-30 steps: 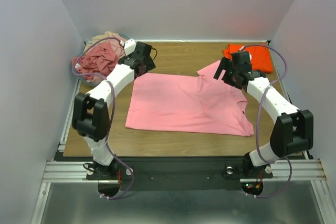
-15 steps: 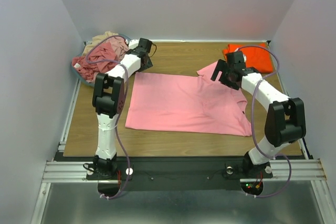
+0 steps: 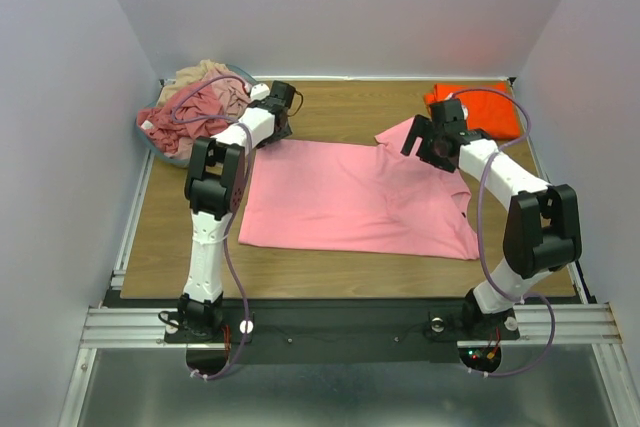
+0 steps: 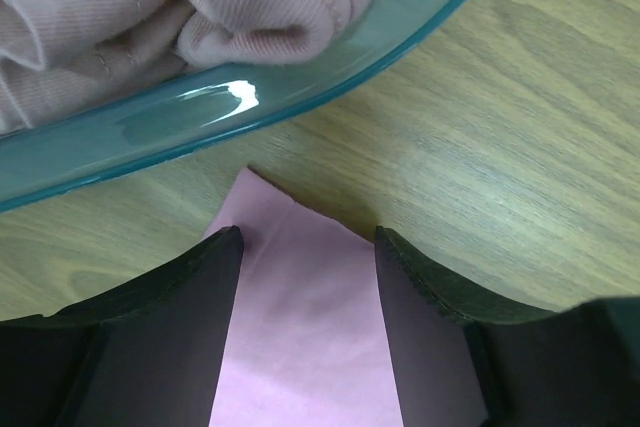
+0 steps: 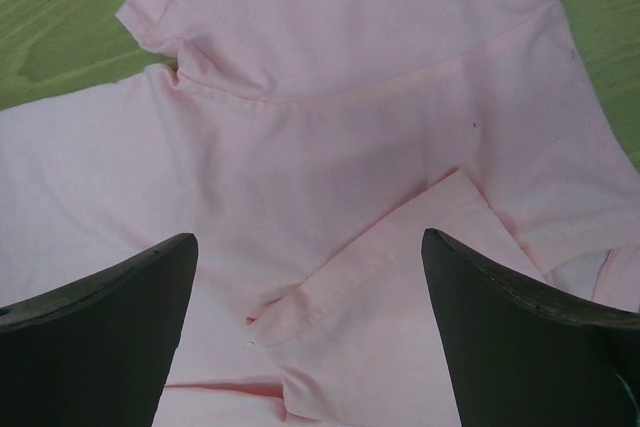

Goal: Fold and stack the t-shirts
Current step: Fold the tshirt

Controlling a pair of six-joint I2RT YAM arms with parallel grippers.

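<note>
The pink shirt [image 3: 355,197] lies flat mid-way across the table [image 3: 345,107], with the orange shirt [image 3: 488,109] folded at the far right and other shirts [image 3: 200,105] heaped in the basket [image 3: 150,139]. The left gripper [image 4: 308,245] straddles the pink shirt's far-left corner with fingers spread, while the right gripper [image 5: 308,247] hangs over the far-right sleeve with fingers splayed wide; neither pinches cloth. For a clean fold, both should likely drop, pinch only their own corners, then lift level together

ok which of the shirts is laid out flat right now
The light pink t-shirt, spread in the middle. The orange t-shirt lies folded at the far right corner; the rose and beige shirts are bunched in the basket.
</note>
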